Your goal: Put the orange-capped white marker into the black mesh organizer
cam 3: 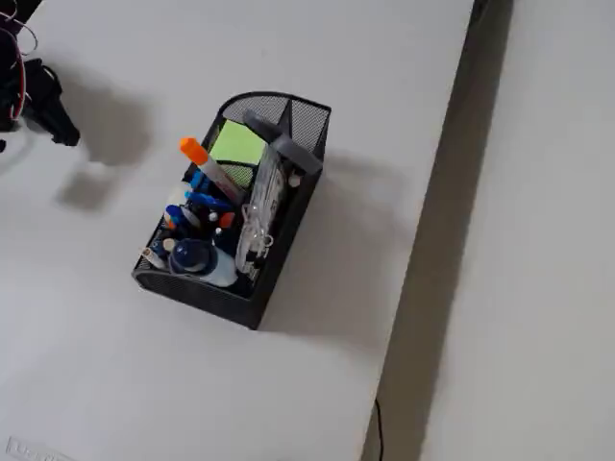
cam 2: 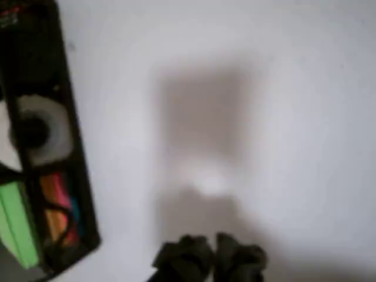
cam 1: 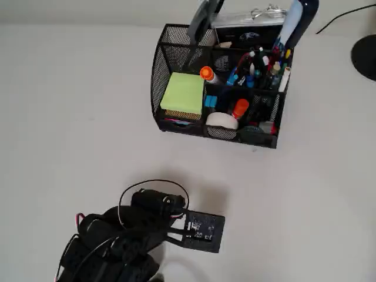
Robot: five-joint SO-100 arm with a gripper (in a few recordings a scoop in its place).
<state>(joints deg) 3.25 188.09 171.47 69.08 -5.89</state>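
In the overhead view the arm is seen at about seven o'clock on the white table [cam 1: 70, 117], drawn well apart from the black mesh organizer [cam 1: 176, 126] at one o'clock, which suggests a pose clear of the caddy with nothing left to carry. In the wrist view the gripper [cam 2: 212, 254] appears at six o'clock; its dark fingertips [cam 2: 187, 254] are seen close together over bare table with nothing between them, though blur prevents the exact gap from being judged. One orange-capped white marker [cam 1: 207, 74] is seen standing tilted inside the organizer, cap upward, resting among the pens near the centre, so the task is judged to be done. Beside it, at nine o'clock within the caddy, one green sticky-note pad [cam 1: 183, 94] is laid flat in its own compartment, and one roll of white tape [cam 1: 222, 120] is held in a front compartment, with one stubby orange-red item [cam 1: 240, 107] just beside it. One organizer is counted; the blue pens [cam 1: 235, 76] are too crowded to be counted.
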